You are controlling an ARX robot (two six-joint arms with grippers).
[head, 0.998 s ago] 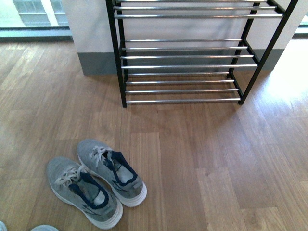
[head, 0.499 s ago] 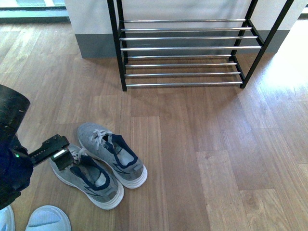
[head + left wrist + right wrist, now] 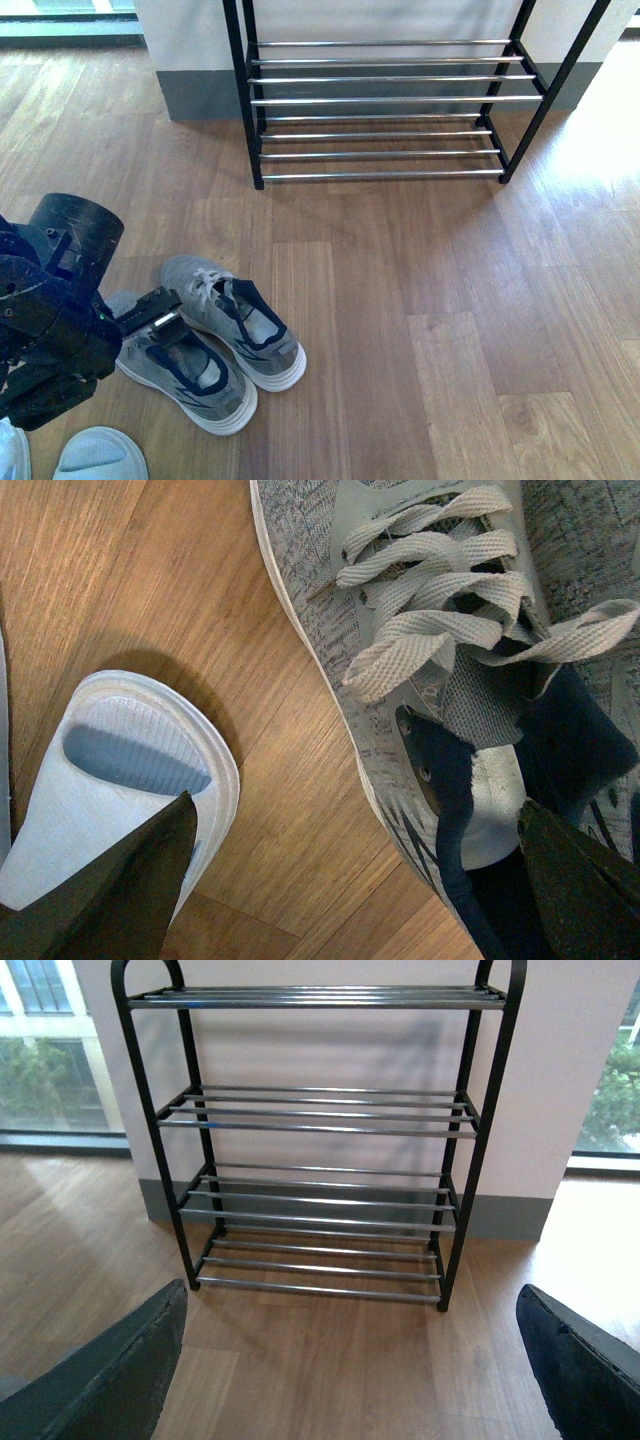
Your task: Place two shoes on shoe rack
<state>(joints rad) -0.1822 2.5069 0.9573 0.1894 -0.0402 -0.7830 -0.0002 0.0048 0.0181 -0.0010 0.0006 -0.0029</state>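
Two grey knit shoes with white soles lie side by side on the wood floor at lower left: the nearer shoe (image 3: pixel 195 380) and the farther shoe (image 3: pixel 240 325). My left gripper (image 3: pixel 156 320) hangs open just above the nearer shoe's laces. In the left wrist view that shoe (image 3: pixel 420 630) fills the right half of the frame. The open left gripper (image 3: pixel 350 900) has one finger over the navy collar opening and the other over a slipper. The shoe rack (image 3: pixel 380 100) stands against the wall with bare rods. The right wrist view faces the rack (image 3: pixel 320 1125), right gripper (image 3: pixel 350 1375) open, holding nothing.
Pale blue-white slippers (image 3: pixel 100 455) lie at the bottom left corner, close beside the nearer shoe; one slipper (image 3: pixel 110 770) shows in the left wrist view. Bare wood floor (image 3: pixel 420 300) stretches between the shoes and the rack. A grey skirting runs along the wall behind the rack.
The front view tilted down a second ago. Since then my left arm has come into view and moved right, ending over the nearer shoe. The shoes have not moved.
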